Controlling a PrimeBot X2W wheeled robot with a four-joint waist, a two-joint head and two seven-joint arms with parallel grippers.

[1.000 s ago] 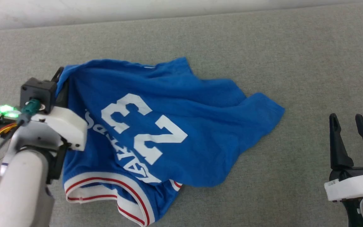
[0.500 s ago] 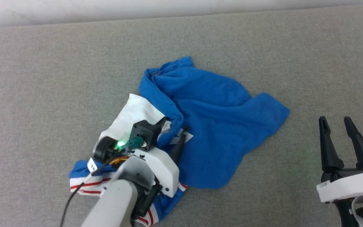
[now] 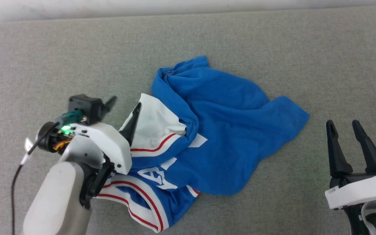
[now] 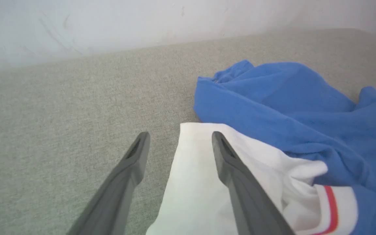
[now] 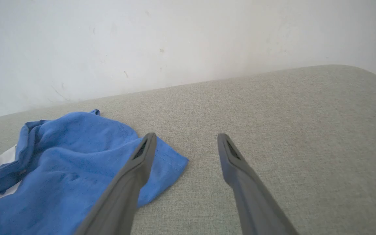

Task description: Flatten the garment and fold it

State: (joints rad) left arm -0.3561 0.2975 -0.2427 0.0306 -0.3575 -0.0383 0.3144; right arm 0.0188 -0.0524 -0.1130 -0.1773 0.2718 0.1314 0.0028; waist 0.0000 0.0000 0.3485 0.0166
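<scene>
The royal-blue garment (image 3: 227,130) lies crumpled on the grey surface, its left part thrown over itself. A white sleeve (image 3: 155,125) with red-and-white trim faces up, and part of the white lettering (image 3: 155,174) shows below it. My left gripper (image 3: 123,108) is open at the sleeve's left edge; its right finger (image 4: 237,176) lies over the white sleeve (image 4: 194,182) and the left finger over bare surface. My right gripper (image 3: 342,125) stands open at the lower right, apart from the garment's right corner (image 5: 171,163).
The grey padded surface (image 3: 44,65) stretches around the garment on all sides. A white wall (image 5: 175,39) runs along its far edge. A dark cable (image 3: 15,176) hangs beside my left forearm.
My left gripper carried the garment's left edge across to the right, let it go and drew back left, now open. The "23" print is hidden under the fold. The right gripper barely moved.
</scene>
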